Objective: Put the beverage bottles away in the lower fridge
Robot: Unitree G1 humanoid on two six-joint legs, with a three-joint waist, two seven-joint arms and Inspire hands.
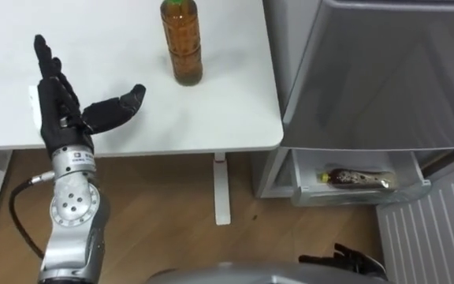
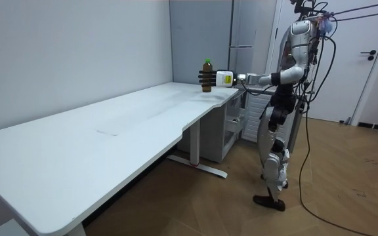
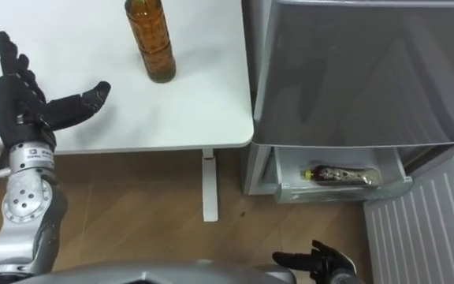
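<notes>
Closest, low by the body: right hand, dark fingers partly seen, open or curled impossible to tell. Next, left hand raised over the desk near its front edge, fingers straight, thumb spread wide, holding nothing. Farther back, close to the desk's right edge and well apart from that hand: amber bottle, upright. Beyond the desk's right front corner, down low: open fridge drawer, second dark bottle lying on its side inside.
</notes>
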